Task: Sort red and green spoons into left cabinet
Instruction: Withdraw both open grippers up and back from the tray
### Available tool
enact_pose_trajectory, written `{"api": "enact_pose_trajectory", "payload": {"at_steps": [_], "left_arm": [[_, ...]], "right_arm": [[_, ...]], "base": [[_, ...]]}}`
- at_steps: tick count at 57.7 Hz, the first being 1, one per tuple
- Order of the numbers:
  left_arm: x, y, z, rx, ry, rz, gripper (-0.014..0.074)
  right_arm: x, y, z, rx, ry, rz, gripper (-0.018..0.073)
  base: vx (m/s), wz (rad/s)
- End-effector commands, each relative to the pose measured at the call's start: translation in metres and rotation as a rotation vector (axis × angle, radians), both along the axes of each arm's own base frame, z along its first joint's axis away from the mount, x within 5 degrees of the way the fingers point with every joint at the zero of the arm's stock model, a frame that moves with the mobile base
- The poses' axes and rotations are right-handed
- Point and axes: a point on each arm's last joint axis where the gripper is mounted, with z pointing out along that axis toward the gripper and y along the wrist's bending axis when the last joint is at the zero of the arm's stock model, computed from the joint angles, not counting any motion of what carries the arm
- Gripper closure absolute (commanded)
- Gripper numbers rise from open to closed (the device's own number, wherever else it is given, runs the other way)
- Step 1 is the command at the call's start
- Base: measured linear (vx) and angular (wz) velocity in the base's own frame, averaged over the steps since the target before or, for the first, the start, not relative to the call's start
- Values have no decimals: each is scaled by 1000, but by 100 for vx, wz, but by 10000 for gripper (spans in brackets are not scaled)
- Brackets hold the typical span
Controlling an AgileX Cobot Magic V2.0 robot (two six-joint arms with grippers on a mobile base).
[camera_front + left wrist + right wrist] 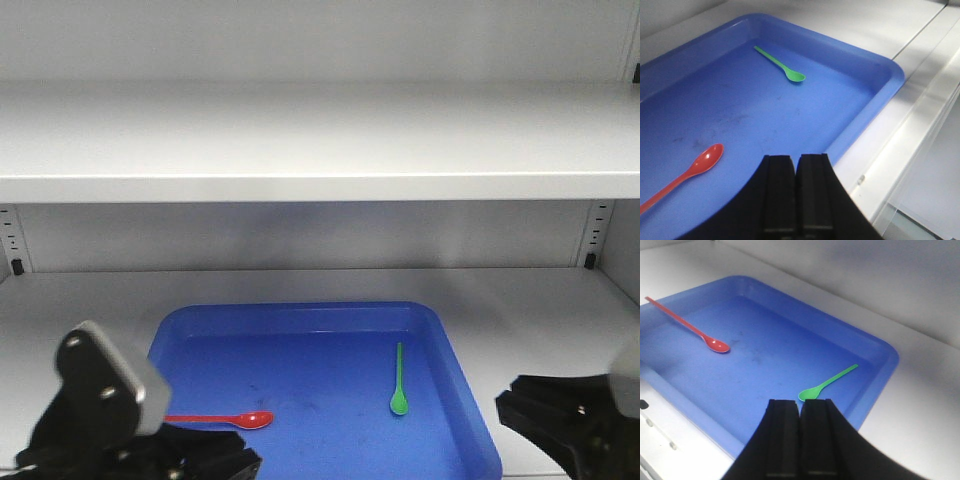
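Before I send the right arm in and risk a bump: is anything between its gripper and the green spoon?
Yes, the tray's raised rim. The right gripper, jaws closed, sits outside the tray, well short of the green spoon, which lies alone on the blue tray; the red spoon lies far across the tray.

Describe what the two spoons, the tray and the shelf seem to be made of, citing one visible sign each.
Red spoon and green spoon: likely plastic, thin, evenly bright, with small glossy highlights on the bowls. Blue tray: probably moulded plastic, with rounded rim, smooth satin sheen and faint scuffs. Cabinet shelf: seemingly painted metal, matt light grey, though the frames leave this open.
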Motion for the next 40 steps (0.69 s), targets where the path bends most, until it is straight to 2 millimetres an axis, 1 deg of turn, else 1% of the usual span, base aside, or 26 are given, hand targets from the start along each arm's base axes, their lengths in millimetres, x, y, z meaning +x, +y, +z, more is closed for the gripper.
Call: {"api": "enact_pose_trajectory", "payload": {"at_steps": [1, 11, 40], "left_arm": [[-6, 8, 25, -120, -110, 34, 598], [-12, 17, 38, -178, -178, 52, 597], [-12, 17, 38, -182, -183, 55, 597]], "right_arm": [[-8, -6, 14, 66, -80, -63, 562], [-19, -7, 11, 95, -71, -47, 562], [-20, -7, 10, 107, -67, -45, 562]], "base": [[0, 0], [0, 0], [0, 0]]}}
